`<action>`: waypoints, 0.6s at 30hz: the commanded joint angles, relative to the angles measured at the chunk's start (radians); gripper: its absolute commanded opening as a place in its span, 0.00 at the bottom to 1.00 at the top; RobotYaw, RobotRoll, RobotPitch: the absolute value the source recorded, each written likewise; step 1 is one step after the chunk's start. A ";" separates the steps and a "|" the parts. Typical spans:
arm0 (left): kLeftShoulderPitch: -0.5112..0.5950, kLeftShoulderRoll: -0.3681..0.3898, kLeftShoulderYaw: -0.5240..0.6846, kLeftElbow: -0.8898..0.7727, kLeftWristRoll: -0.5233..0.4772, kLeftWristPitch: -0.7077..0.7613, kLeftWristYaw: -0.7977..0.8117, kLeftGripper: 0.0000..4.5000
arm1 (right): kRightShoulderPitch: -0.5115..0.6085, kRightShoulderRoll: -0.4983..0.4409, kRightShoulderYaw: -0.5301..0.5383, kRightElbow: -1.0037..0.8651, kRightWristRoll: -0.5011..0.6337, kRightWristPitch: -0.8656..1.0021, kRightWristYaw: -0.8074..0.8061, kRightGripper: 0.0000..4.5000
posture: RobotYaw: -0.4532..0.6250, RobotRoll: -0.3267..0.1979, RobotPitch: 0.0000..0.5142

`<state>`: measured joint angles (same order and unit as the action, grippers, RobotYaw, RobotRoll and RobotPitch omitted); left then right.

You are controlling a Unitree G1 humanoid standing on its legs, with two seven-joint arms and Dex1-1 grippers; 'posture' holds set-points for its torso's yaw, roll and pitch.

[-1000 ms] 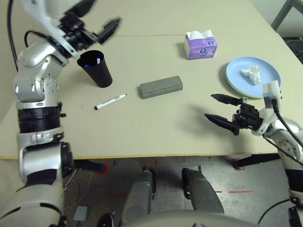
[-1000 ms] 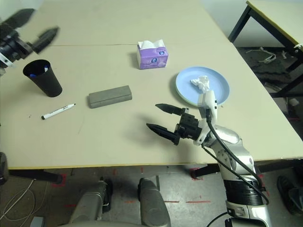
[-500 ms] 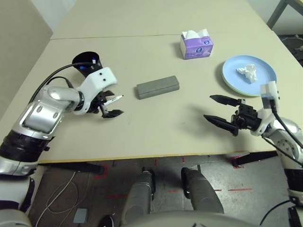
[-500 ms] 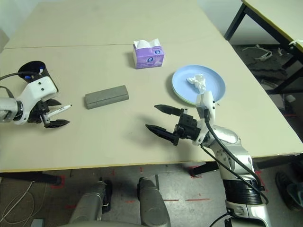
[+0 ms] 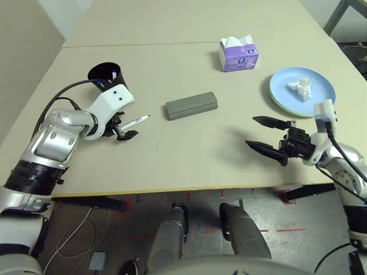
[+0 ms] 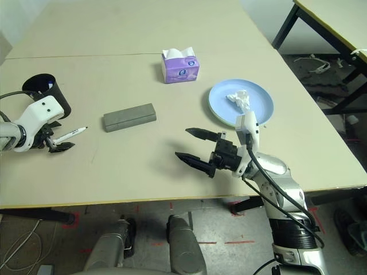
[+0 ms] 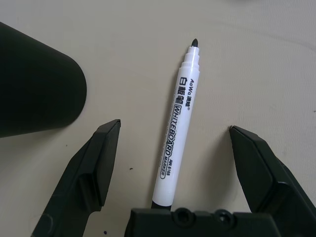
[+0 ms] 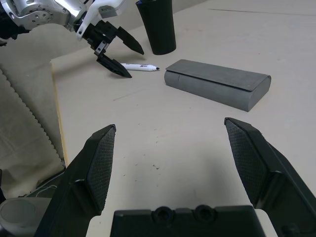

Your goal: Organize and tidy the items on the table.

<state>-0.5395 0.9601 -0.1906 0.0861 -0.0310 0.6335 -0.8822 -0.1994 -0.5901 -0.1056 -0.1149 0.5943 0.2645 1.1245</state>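
A white marker (image 7: pixel 176 132) with its black nib showing lies on the beige table (image 5: pixel 189 154), just in front of a black cup (image 5: pixel 104 75). My left gripper (image 5: pixel 121 133) is open and low over the marker's rear end, one finger on each side, not touching it. Something blue (image 5: pixel 115 73) shows inside the cup. The grey glasses case (image 5: pixel 191 105) lies shut mid-table. The crumpled tissue (image 5: pixel 301 88) rests on the light-blue plate (image 5: pixel 321 86), a pale green rim (image 5: pixel 280 105) showing under it. My right gripper (image 5: pixel 251 131) hovers open and empty near the front edge. The sunglasses are out of view.
A purple tissue box (image 5: pixel 238 54) stands behind the case, on the near side of the table's seam line (image 5: pixel 172 43). The table's front edge (image 5: pixel 189 192) runs close below both grippers. Another table's dark leg (image 5: pixel 338 14) shows at the far right.
My left arm has swung down from above the black cup to the marker and now straddles it. The camera has shifted. My right gripper has stayed in place.
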 commanded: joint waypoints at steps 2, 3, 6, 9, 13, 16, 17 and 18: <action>0.010 -0.021 0.002 0.028 0.015 0.005 -0.001 1.00 | 0.026 -0.005 0.000 -0.029 0.007 0.014 -0.005 1.00 | 0.21 0.62 0.42; 0.011 -0.023 0.002 0.028 0.012 0.009 -0.006 1.00 | 0.027 -0.005 0.000 -0.031 0.008 0.014 -0.006 1.00 | 0.21 0.62 0.42; 0.016 -0.038 0.020 0.027 -0.008 0.022 -0.017 0.90 | 0.026 -0.004 0.001 -0.032 0.009 0.017 -0.007 1.00 | 0.22 0.62 0.42; 0.024 -0.042 0.030 0.011 -0.024 0.045 -0.037 0.71 | 0.024 -0.002 0.002 -0.032 0.009 0.018 -0.008 1.00 | 0.22 0.62 0.42; 0.030 -0.040 0.034 -0.004 -0.030 0.055 -0.050 0.42 | 0.022 0.002 0.005 -0.033 0.009 0.018 -0.010 1.00 | 0.22 0.62 0.41; 0.028 -0.043 0.035 -0.003 -0.028 0.053 -0.051 0.19 | 0.019 0.003 0.005 -0.033 0.009 0.019 -0.012 1.00 | 0.22 0.62 0.41; 0.028 -0.043 0.035 -0.003 -0.027 0.051 -0.051 0.11 | 0.019 0.003 0.005 -0.033 0.009 0.019 -0.011 1.00 | 0.22 0.62 0.41; 0.027 -0.044 0.034 -0.002 -0.027 0.049 -0.052 0.06 | 0.019 0.002 0.005 -0.033 0.009 0.019 -0.011 1.00 | 0.21 0.62 0.41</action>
<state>-0.5256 0.9204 -0.1628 0.0828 -0.0575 0.6773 -0.9309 -0.1826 -0.5893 -0.1054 -0.1300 0.5964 0.2784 1.1152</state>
